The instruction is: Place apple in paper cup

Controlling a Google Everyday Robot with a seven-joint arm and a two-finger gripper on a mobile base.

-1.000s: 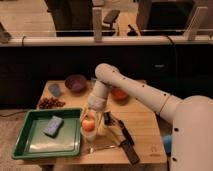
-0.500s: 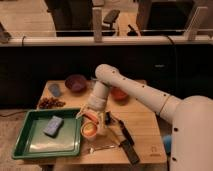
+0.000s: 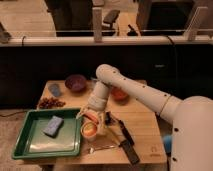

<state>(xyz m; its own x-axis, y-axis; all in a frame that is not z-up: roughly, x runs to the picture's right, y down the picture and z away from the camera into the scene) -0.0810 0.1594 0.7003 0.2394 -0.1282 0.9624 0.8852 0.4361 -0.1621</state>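
Observation:
The apple (image 3: 89, 129) is a small orange-red fruit sitting low inside the pale rim of the paper cup (image 3: 83, 133), which stands on the wooden table (image 3: 145, 125) just right of the green tray. My gripper (image 3: 93, 119) hangs tilted over the cup and apple, very close to the top of the fruit. The white arm reaches down to it from the right. The gripper does not hide the far side of the cup.
A green tray (image 3: 30, 145) with a blue sponge (image 3: 53, 126) lies at the front left. A dark purple bowl (image 3: 76, 82), an orange-red bowl (image 3: 119, 94) and dark grapes (image 3: 50, 103) sit farther back. Black utensils (image 3: 127, 142) and a fork (image 3: 100, 148) lie right of the cup.
The apple has dropped a little, so the apple now sits lower inside the cup's rim. The arm has hardly moved sideways.

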